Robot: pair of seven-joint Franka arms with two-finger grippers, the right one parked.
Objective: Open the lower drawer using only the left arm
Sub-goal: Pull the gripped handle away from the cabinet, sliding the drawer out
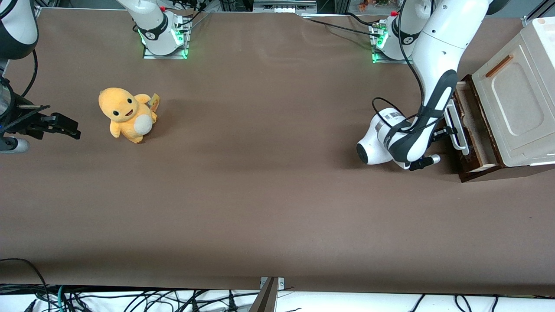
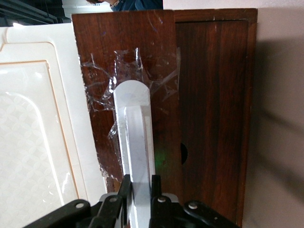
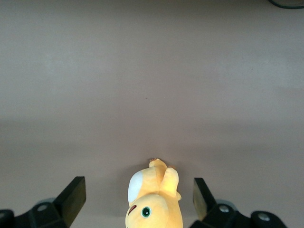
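End effector (image 2: 141, 190) of the left arm (image 1: 433, 78) pinches the white handle (image 2: 135, 137) of the lower drawer (image 1: 472, 130), which sits part-way out under the cream panel (image 1: 516, 108) at the working arm's end of the worktop (image 1: 269, 195). Pulling should run straight along the drawer's slide, away from the panel, level, grip kept firm so the bar does not slip or the drawer bind.

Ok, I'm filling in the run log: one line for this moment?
gripper: shut on white handle | lower drawer: partly open | plush toy: toward parked arm's end
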